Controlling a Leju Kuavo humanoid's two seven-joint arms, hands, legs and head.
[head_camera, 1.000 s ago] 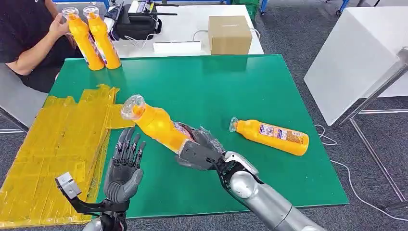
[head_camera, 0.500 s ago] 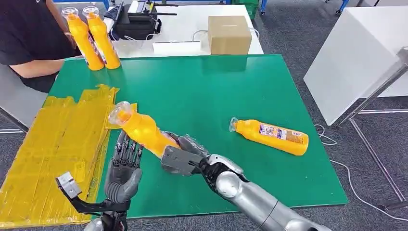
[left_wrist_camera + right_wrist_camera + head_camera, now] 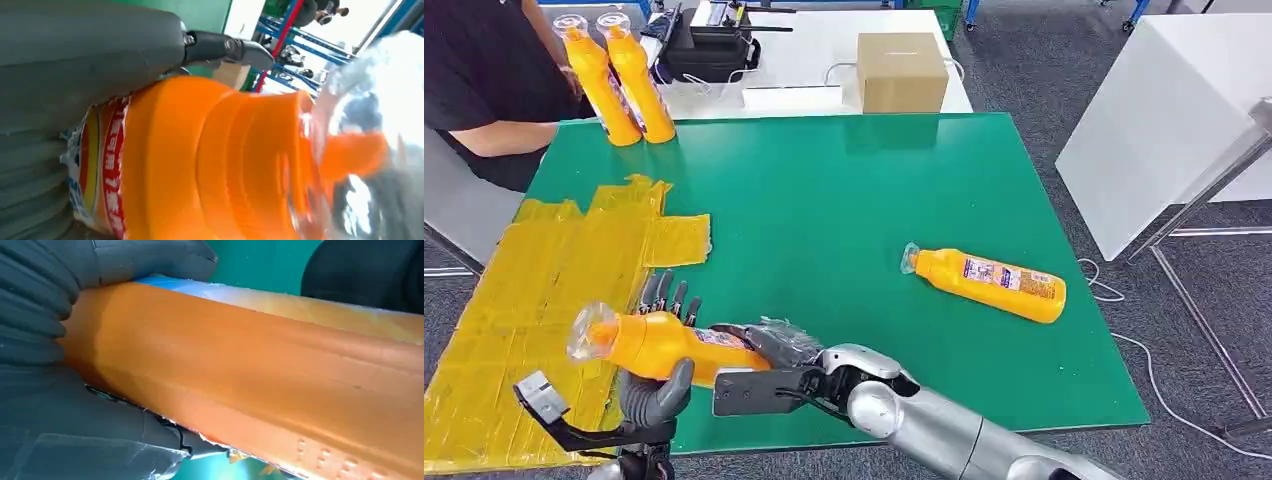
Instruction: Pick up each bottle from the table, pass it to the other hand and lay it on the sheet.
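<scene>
At the lower left of the head view, an orange plastic bottle with a clear cap (image 3: 649, 345) lies level between both hands: the right hand (image 3: 769, 362) grasps its base end, and the left hand (image 3: 659, 375) cups its neck end, fingers stretched out under it. It hangs over the crinkled yellow sheet's (image 3: 534, 290) edge. A second orange bottle (image 3: 984, 284) lies on the green table (image 3: 844, 200), right of centre.

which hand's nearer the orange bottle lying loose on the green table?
Right. The right hand grips another bottle near the table's front, left of the lying orange bottle. The left hand is farther left, under that held bottle.

Rt hand (image 3: 55, 365) gripping orange bottle (image 3: 260, 375), green table (image 3: 265, 262)
</scene>
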